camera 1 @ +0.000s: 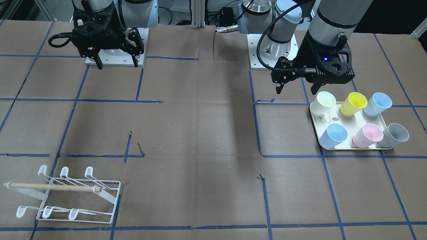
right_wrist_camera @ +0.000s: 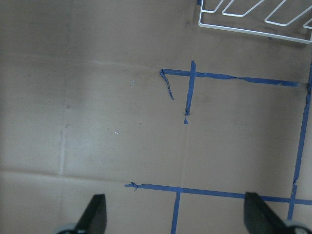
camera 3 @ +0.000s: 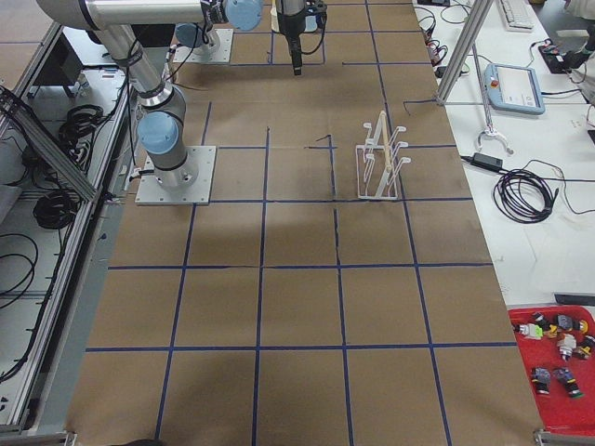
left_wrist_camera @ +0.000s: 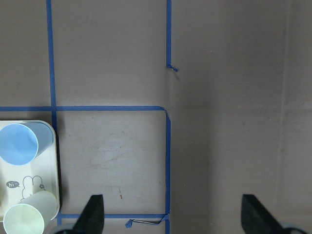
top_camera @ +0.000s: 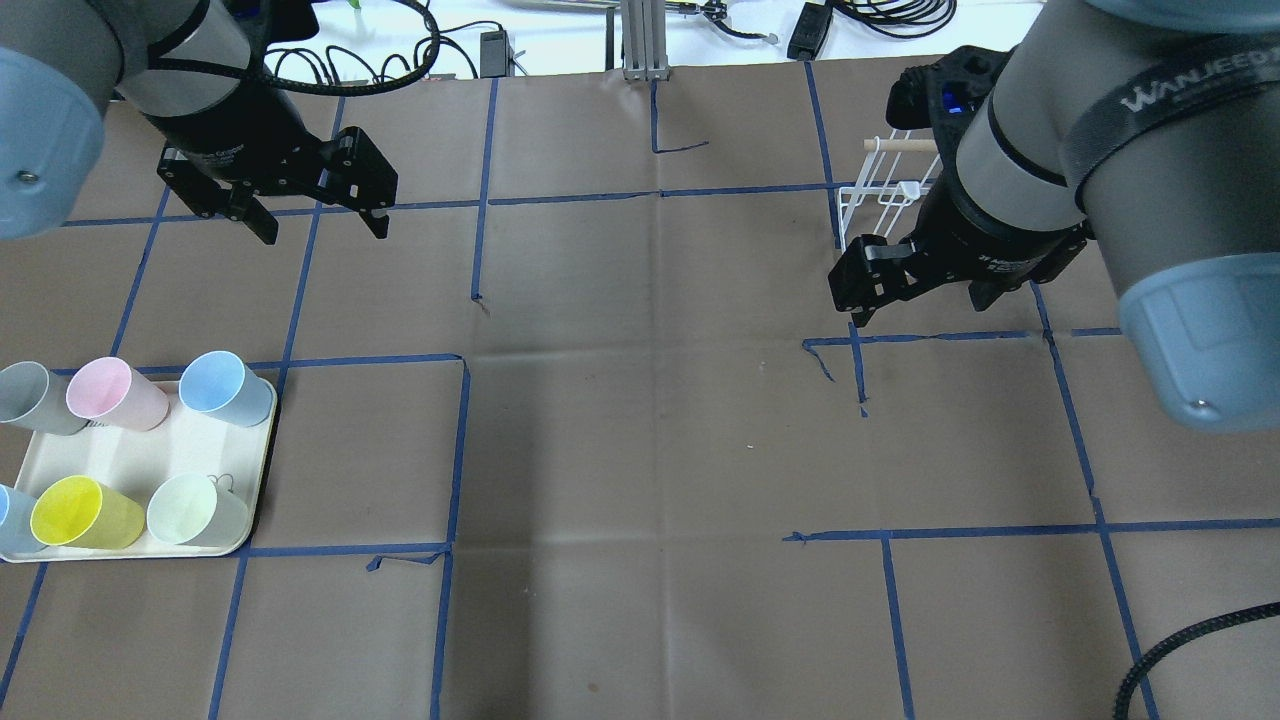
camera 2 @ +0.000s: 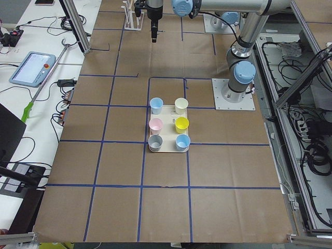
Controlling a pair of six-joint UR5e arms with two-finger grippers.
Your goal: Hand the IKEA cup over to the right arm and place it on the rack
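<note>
Several IKEA cups stand on a cream tray [camera 1: 347, 121] on my left side: a white cup [camera 1: 324, 103], a yellow one [camera 1: 353, 104], a pink one [camera 1: 368, 135], a grey one [camera 1: 395, 135] and two blue ones. My left gripper [camera 1: 297, 89] [top_camera: 322, 230] hangs open and empty high above the table, beside the tray's white-cup corner. The left wrist view shows a blue cup [left_wrist_camera: 19, 144] and the white cup [left_wrist_camera: 27, 219] at its lower left. My right gripper [top_camera: 920, 305] [camera 1: 117, 64] is open and empty, raised near the white wire rack [camera 1: 66, 196] [top_camera: 885, 195], which holds no cup.
Brown paper with a blue tape grid covers the table [top_camera: 650, 450]. The rack's wooden dowel [camera 1: 50, 187] lies across its prongs. Both arm bases [camera 1: 273, 50] sit at the robot's edge. A red bin of small parts [camera 3: 558, 372] stands beside the table.
</note>
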